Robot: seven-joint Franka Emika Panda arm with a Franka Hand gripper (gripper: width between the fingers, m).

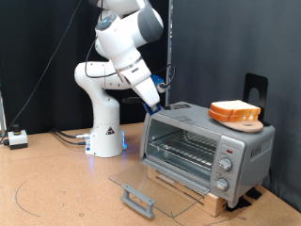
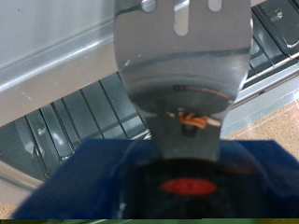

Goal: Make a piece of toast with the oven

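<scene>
Door (image 1: 141, 193) of the oven (image 1: 202, 146) hangs open, flat toward the camera, rack bare. Gripper (image 1: 158, 97) sits at the oven's top corner on the exterior view's left; finger state: closed on a metal spatula. Toast (image 1: 235, 111) lies on the oven roof, toward the exterior view's right of the gripper.

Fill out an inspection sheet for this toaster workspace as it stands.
Surface: brown table, bare wood showing in front.
Oven: door open, lying flat; rack empty.
Toast: stacked on a round board on the oven's top, not in the oven.
Clutter: small white box at the exterior view's left edge.
Gripper: at the oven's top corner on the exterior view's left; wrist view looks down into the rack; a metal spatula held in it.
Cables: grey cables by the robot base; a loop on the table.
Surroundings: black curtain behind.
</scene>
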